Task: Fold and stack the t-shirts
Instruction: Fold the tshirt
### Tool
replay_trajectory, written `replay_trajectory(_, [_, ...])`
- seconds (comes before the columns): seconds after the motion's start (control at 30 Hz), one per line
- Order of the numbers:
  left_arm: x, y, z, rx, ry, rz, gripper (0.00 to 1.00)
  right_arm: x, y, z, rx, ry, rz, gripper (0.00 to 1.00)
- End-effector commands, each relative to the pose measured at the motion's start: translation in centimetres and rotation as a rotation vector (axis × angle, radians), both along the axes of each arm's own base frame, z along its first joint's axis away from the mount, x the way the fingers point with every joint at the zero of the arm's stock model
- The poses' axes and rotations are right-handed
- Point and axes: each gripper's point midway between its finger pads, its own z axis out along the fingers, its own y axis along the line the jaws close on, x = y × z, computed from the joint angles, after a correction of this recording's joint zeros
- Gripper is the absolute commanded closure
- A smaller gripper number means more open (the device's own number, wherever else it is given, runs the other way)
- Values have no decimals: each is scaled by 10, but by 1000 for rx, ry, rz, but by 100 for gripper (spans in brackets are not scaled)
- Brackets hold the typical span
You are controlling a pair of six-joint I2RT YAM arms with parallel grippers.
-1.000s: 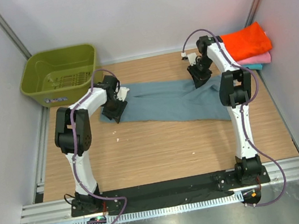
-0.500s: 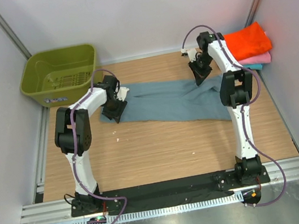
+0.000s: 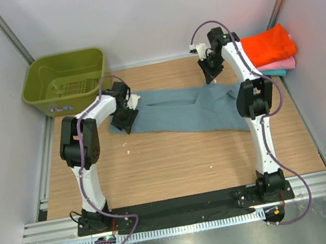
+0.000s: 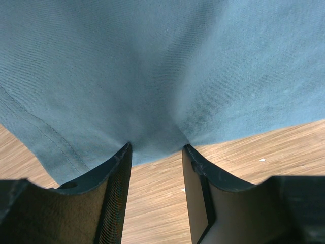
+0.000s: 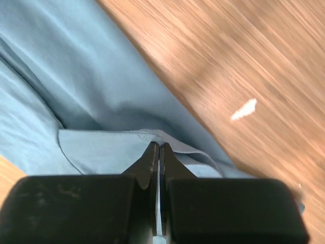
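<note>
Right fingers (image 5: 148,168) clamp the far edge of the large dusty blue-grey cloth t-shirt (image 3: 174,112), probably for folding over; left fingers (image 4: 116,188), apart, straddle its opposite hem.

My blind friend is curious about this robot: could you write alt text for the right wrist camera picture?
Two black jaws, pressed shut, pinch a folded edge of a blue-grey t-shirt. The pale wooden table shows, blurred, at the upper right.
</note>
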Motion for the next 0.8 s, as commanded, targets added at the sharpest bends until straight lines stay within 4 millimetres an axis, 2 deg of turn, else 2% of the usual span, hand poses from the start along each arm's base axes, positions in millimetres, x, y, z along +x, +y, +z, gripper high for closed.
replay_trajectory(0.0, [-8,-11,-18,-50,62,2,55,19,21,19,-16,-130,49,98])
replay_trajectory(0.03, [-8,-11,-18,-51,62,3,55,21,23,17,-20,-135,48,94])
replay_trajectory(0.07, [-8,-11,-17,-51,61,3,55,23,25,17,-25,-143,45,78])
replay_trajectory(0.1, [-8,-11,-18,-51,62,5,55,27,25,16,-35,-157,39,68])
replay_trajectory(0.17, [-7,-11,-19,-49,64,8,55,34,29,17,-44,-183,24,52])
replay_trajectory(0.2, [-7,-12,-19,-52,61,5,55,37,27,18,-54,-193,8,50])
replay_trajectory(0.3, [-5,-12,-17,-51,58,8,55,48,25,42,-63,-270,-14,45])
replay_trajectory(0.33, [-6,-12,-17,-51,59,8,55,50,19,60,-83,-316,-28,45])
replay_trajectory(0.4, [-6,-12,-17,-53,58,7,55,53,10,74,-109,-362,-50,45])
replay_trajectory(0.47, [-6,-12,-17,-53,60,9,55,53,-13,90,-112,-387,-141,45])
replay_trajectory(0.5, [-6,-12,-17,-55,61,8,55,53,-21,91,-96,-378,-179,45])
replay_trajectory(0.53, [-5,-12,-16,-58,58,10,55,53,-43,94,-57,-360,-243,45])
replay_trajectory(0.57, [-6,-13,-16,-60,62,8,55,47,-52,91,-27,-325,-301,46])
replay_trajectory(0.6, [-6,-13,-16,-61,63,7,55,43,-61,88,-8,-300,-326,46])
replay_trajectory(0.63, [-6,-13,-15,-61,63,7,55,34,-80,77,23,-249,-354,46])
replay_trajectory(0.7, [-6,-15,-15,-68,68,4,55,17,-86,67,77,-168,-373,46])
replay_trajectory(0.73, [-7,-15,-14,-70,75,5,55,1,-89,57,137,-88,-380,47])
replay_trajectory(0.77, [-7,-16,-15,-73,80,6,55,-6,-92,57,164,-62,-394,47])
